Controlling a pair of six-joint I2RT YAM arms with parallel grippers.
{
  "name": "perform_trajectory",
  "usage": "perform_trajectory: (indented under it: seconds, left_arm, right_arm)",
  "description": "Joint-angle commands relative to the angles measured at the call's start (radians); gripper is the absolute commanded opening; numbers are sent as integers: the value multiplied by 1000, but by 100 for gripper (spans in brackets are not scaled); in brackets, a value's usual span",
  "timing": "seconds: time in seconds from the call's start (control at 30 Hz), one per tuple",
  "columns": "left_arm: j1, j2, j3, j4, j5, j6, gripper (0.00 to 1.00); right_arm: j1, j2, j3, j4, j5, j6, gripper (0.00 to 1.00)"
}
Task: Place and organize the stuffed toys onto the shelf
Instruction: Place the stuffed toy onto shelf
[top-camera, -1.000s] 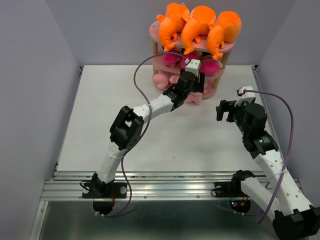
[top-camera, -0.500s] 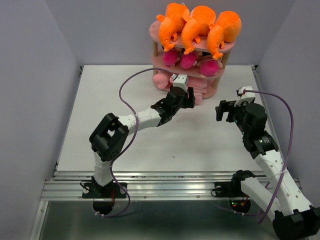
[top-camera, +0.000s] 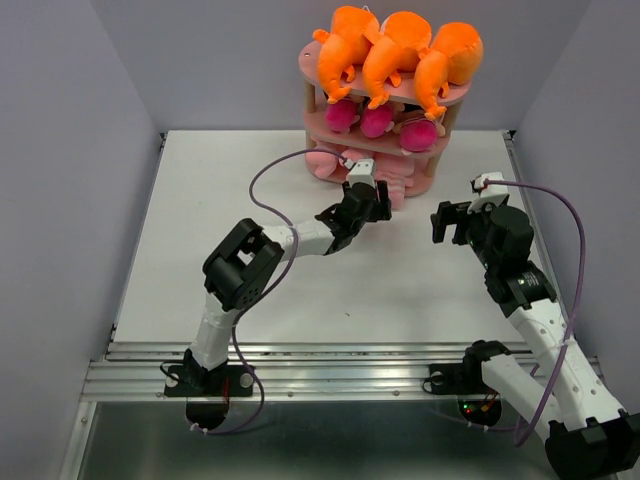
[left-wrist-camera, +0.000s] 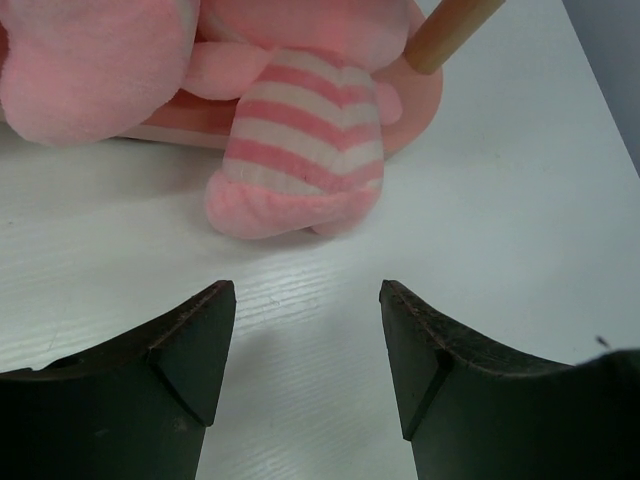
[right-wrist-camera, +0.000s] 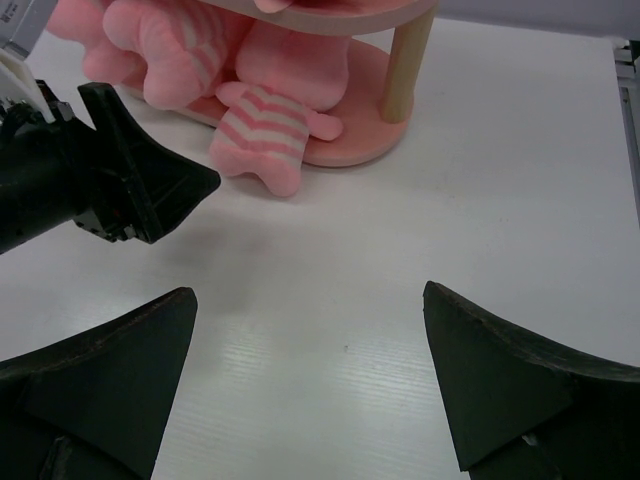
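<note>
Your left hand (left-wrist-camera: 307, 292) sits low over the worktop (left-wrist-camera: 520, 240), jaws moderately apart with nothing between them, aimed straight at the striped pig (left-wrist-camera: 298, 130). That pig is the one to mind. Its striped body spills over the front lip of the bottom tier (left-wrist-camera: 418, 92) and its end rests on the worktop, just beside the wooden post (left-wrist-camera: 452, 28). A plainer pink pig (left-wrist-camera: 90, 60) presses against it on the left. Whether the striped one is properly seated on the tier or only leaning there, I cannot tell from these angles.

To do this step well, go in level and set your fingers across the striped middle rather than the soft end. Close only once both fingers flank it. I'd lift slightly before pushing back, so the plush clears the lip instead of bunching against it. Keep off the post, and don't drag the neighbour along.

Further out, the shelf (top-camera: 304, 66) looks nearly sorted: orange monsters (top-camera: 395, 50) on top, magenta dolls (top-camera: 375, 120) in the middle, pigs below. Your right hand (right-wrist-camera: 308, 295) hangs fully spread and empty over bare worktop to the shelf's right, well apart from the left; leave it there.
</note>
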Motion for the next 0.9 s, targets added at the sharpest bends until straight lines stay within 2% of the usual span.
perform_trajectory:
  seconds: [0.0,0.27,0.67,0.77,0.87]
  left_arm:
    - [-1,26,82,63,-63,-38,70]
    - [22,100,150,63,-60,-109,70]
    - [49,175,217,37,-40,-117,69]
    - [51,189,229,36,-42,-114,68]
    - [51,205,242,36,-33,-97,61]
  right_arm:
    - [-5,-5,-7,59,1,-16,100]
    - [-5,-6,-8,59,6,-17,100]
    - [-5,-9,-10,59,11,-17,100]
    - [-5,-9,-10,59,12,-17,100]
    - [-5,-8,-11,59,15,-19,100]
